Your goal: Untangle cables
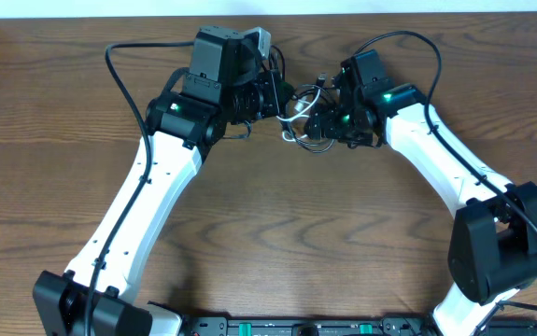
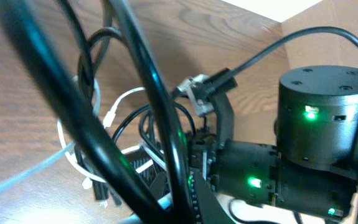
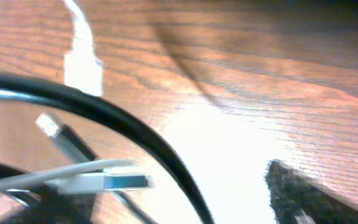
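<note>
Overhead view: above the tabletop (image 1: 277,215) the left hand (image 1: 282,98) is clenched — whether on a cord I cannot tell — and the right hand (image 1: 322,119) hides its state. Between them, far middle, the cables (image 1: 296,126) lie tangled. Judgement: part slowly, so the white plug (image 3: 104,182) doesn't snag a loop.

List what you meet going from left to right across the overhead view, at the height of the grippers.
left arm → left gripper → cables → right gripper → right arm
</note>
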